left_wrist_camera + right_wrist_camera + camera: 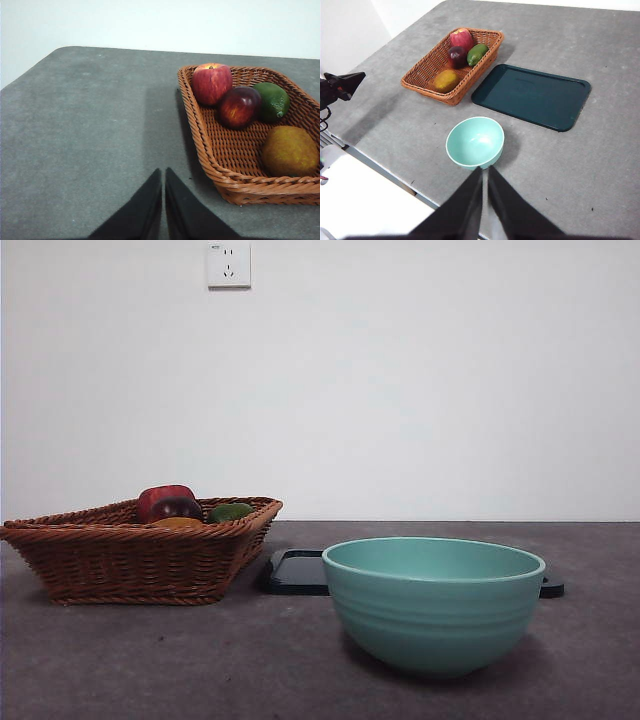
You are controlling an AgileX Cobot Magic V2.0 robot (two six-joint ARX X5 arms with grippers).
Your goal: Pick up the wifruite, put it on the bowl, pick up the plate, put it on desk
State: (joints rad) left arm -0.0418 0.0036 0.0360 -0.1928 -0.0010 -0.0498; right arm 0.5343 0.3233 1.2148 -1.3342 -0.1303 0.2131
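Four fruits sit in the brown wicker basket (140, 555) at left in the front view; only a sliver of the small rounded orange-brown wifruite (178, 523) shows over its rim, in front of the red-and-dark-purple fruit (168, 503). Large teal-green ridged bowl (433, 602) stands near, right of centre, empty as far as visible; flat dark tray (296, 573) lies behind it on the grey-brown matte desk (120, 660). No arm in this view

Left wrist view: left gripper (163, 172) hovers over bare desk just beside the basket (200, 130), jaws pressed together, holding nothing. Wifruite (290, 151) lies in the basket corner, apart from the dark red fruit (238, 106) and green fruit (272, 101)

Right wrist view: right gripper (484, 170) hangs high above the bowl (475, 142), jaws closed, empty. Wifruite (446, 80) at the basket's near end; tray (532, 95) right of the basket

Handling guess: wifruite looks light, firm, dull-skinned so not too slippery; round, so may roll. Pinch across its widest middle from above, clear of the basket wall
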